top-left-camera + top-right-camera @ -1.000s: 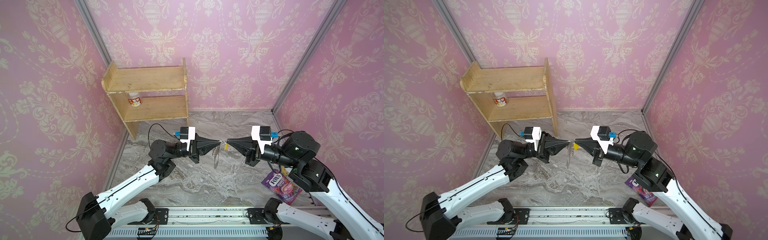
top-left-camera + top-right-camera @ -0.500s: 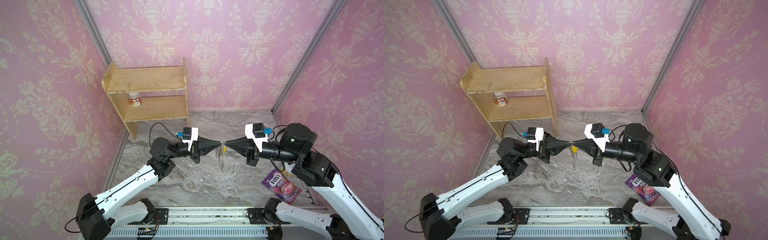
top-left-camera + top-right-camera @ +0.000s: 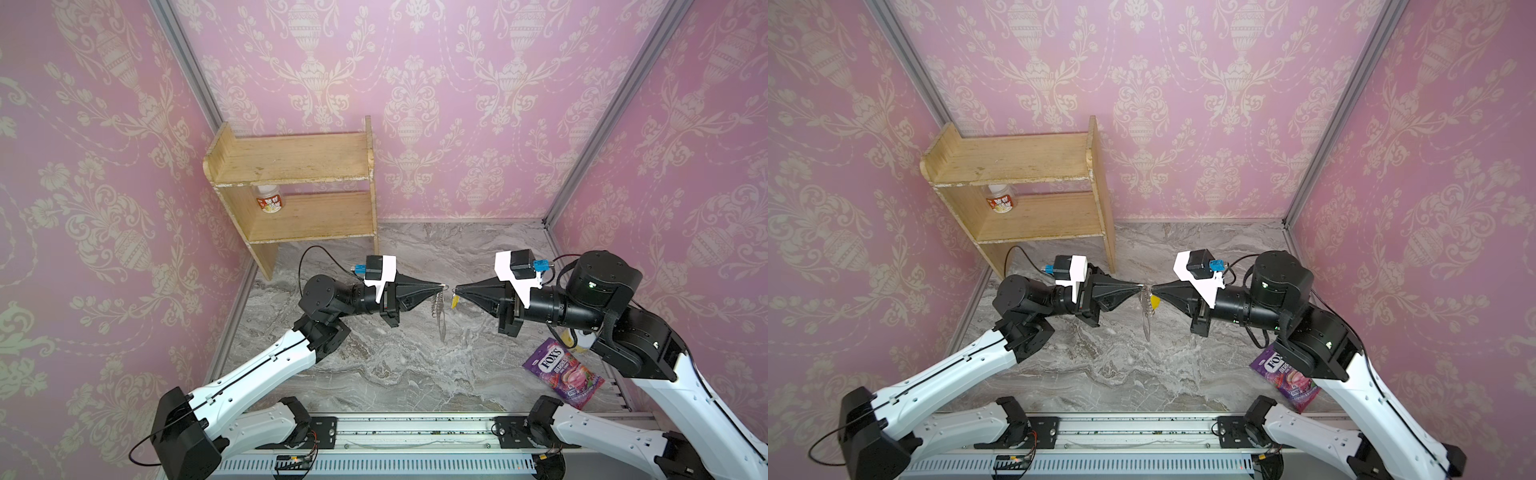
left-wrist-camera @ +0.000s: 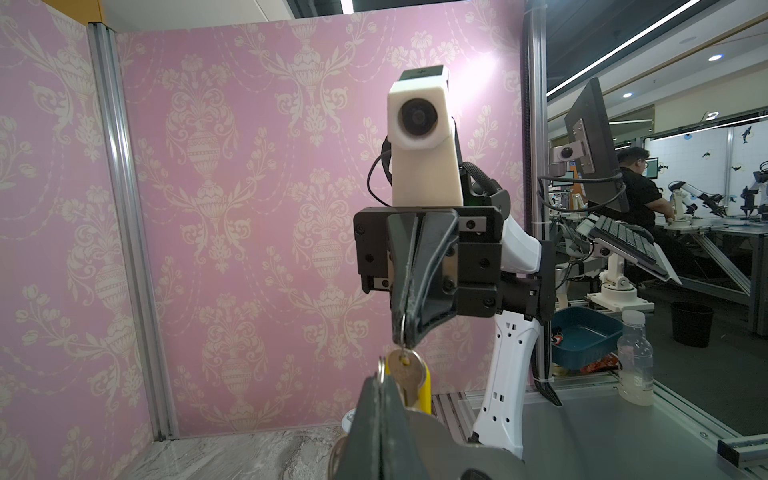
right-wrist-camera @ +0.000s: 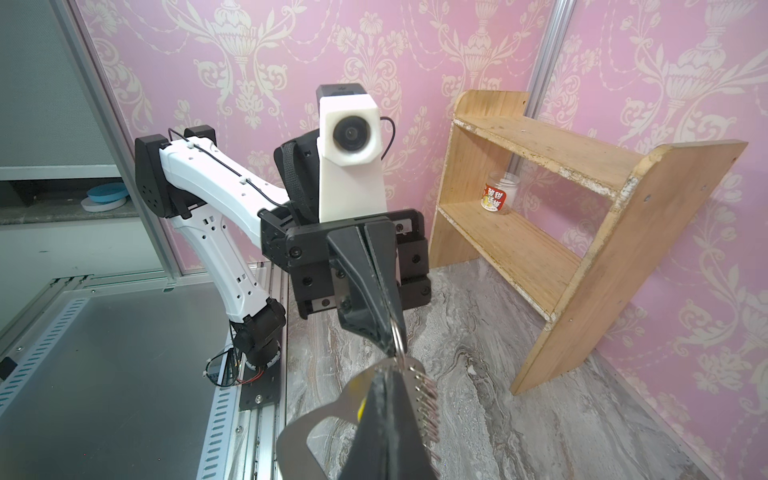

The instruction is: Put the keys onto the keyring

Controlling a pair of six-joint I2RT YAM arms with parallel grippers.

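Both arms meet tip to tip above the middle of the marble table. My left gripper [image 3: 441, 286] [image 4: 384, 380] is shut on the split ring of the keyring. Its flat grey fob [image 3: 439, 316] [image 3: 1146, 318] [image 5: 316, 428] hangs below, with the silver chain [image 5: 428, 405] along one edge. My right gripper [image 3: 458, 289] [image 5: 390, 372] is shut on the small loop of the keys. A metal key with a yellow tag [image 4: 409, 376] [image 3: 455, 301] [image 3: 1155, 302] dangles from that loop. The keys hang close beside the fob. I cannot tell whether they touch.
A wooden two-level shelf [image 3: 299, 195] stands at the back left, with a small jar [image 3: 270, 201] on its lower board. A purple sweets packet [image 3: 561, 372] lies at the front right beside the right arm. Pink walls close in three sides.
The right gripper closed in on the left tip half a second ago and has since drawn back slightly. Both grips are unchanged. The keyring and keys still hang.
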